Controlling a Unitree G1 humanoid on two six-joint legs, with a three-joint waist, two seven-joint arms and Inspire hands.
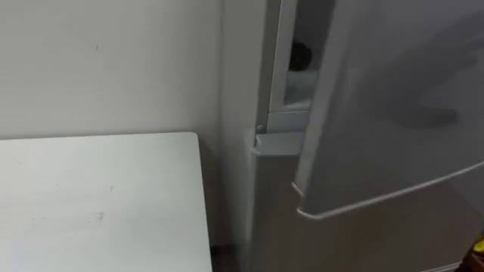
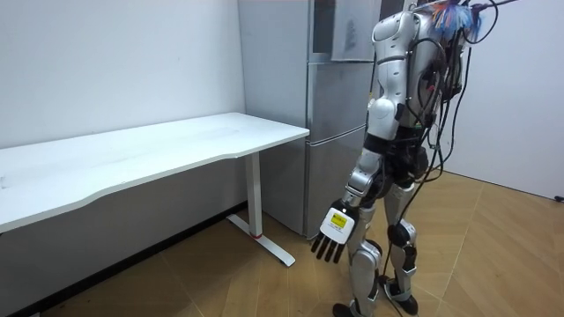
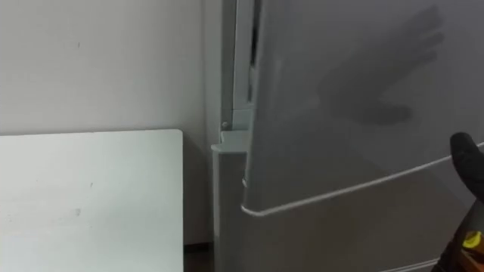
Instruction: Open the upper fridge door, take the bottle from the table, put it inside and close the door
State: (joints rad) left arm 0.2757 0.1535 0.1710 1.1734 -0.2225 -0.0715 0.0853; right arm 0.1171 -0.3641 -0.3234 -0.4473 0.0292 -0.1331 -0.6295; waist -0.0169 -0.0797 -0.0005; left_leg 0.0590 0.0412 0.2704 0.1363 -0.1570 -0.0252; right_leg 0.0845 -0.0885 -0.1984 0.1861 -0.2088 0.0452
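1. Room view showed the robot standing upright, close before the tall grey fridge (image 2: pixel 330 132), with the white bench (image 2: pixel 176 141) just beside it on its left; its left hand (image 2: pixel 334 231) hung low by the thigh, fingers straight and holding nothing.
2. In the eye views the upper fridge door (image 1: pixel 393 106) stood ajar, swung out toward the robot; between the door's edge and the cabinet a narrow strip of the upper compartment (image 1: pixel 299 75) lay open; a dark item (image 1: pixel 301 54) sat inside, too small to identify.
3. At the right edge of the right eye view a dark rounded shape came in, probably part of the right hand (image 3: pixel 467 162); just below it showed a scrap of yellow and brown, most likely the bottle (image 3: pixel 473 242); whether the fingers were closed round it could not be told.
4. As a judgement, the task was perhaps half done: the door was off its seal, so the opening step looked made; the bottle was outside the fridge, low on the robot's right.
5. What seemed left: widening the gap, since the strip looked too narrow for a hand; carrying the bottle past the door's edge; setting it on a shelf; letting go.
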